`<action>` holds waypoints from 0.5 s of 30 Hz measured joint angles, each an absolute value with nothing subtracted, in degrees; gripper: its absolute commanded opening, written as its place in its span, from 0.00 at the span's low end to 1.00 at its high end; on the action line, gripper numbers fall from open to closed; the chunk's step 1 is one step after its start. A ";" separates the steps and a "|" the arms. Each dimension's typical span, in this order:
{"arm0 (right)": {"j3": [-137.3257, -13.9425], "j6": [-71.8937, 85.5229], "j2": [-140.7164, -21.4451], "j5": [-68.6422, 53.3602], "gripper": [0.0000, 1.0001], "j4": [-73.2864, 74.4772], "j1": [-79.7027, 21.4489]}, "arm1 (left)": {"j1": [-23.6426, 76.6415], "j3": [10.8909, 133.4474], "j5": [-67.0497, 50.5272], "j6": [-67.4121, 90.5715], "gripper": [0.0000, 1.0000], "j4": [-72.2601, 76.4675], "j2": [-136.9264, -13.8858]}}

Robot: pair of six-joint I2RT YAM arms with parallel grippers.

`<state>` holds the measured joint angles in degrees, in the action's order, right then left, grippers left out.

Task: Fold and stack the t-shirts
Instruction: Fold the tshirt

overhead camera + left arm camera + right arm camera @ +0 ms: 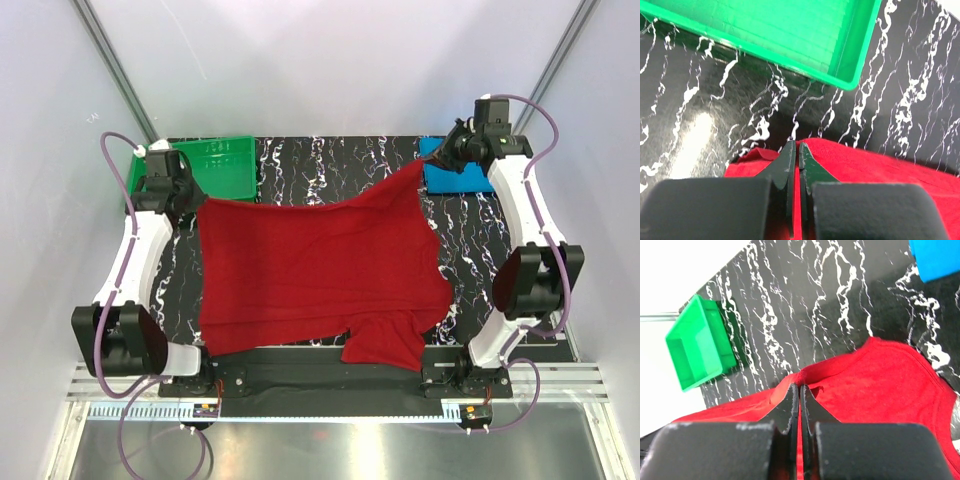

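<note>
Red t-shirt (320,270) spans between left gripper (796,149) and right gripper (799,389), each clenched on a far corner, its body draping back behind them, with the blue tray just beside the right one.

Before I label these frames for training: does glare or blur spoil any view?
Top external: even light, sharp, red t-shirt clear. Left wrist: glare patch on the marble table, left fingers soft up close. Right wrist: washed-out white at upper left, right fingers blurred, green tray readable.
</note>
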<state>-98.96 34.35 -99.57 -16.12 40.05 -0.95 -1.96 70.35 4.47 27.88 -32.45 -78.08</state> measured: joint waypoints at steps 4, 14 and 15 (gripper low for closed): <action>-102.96 35.00 -102.45 -17.34 0.00 40.12 -0.73 | -3.70 71.79 2.92 27.83 0.00 -31.99 -79.37; -114.34 36.10 -103.35 -18.15 0.00 41.85 -0.73 | -4.78 82.30 -3.46 26.85 0.00 -33.04 -79.05; -115.48 36.07 -102.98 -18.15 0.00 41.82 -0.73 | -4.78 83.74 -4.14 26.81 0.00 -33.10 -78.48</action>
